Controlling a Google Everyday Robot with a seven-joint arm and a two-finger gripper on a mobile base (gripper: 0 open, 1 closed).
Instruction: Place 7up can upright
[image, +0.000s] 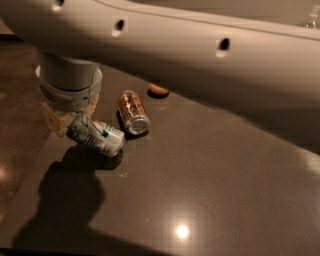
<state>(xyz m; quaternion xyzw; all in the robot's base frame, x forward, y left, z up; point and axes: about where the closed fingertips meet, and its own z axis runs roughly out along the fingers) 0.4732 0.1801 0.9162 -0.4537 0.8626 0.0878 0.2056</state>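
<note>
The 7up can (98, 135), silver-white with green lettering, is tilted on its side at the left of the dark table (215, 170), its silver end pointing lower right. My gripper (74, 124) comes down from the grey wrist (69, 85). Its yellowish fingers (56, 120) are closed around the can's upper-left end. The can casts a shadow just below itself and seems to be held slightly off the surface.
A brown-gold can (133, 112) lies on its side just right of the 7up can. A small brown round object (158, 89) sits behind it. My large pale arm (210, 50) spans the top of the view. The table's left edge runs near the gripper.
</note>
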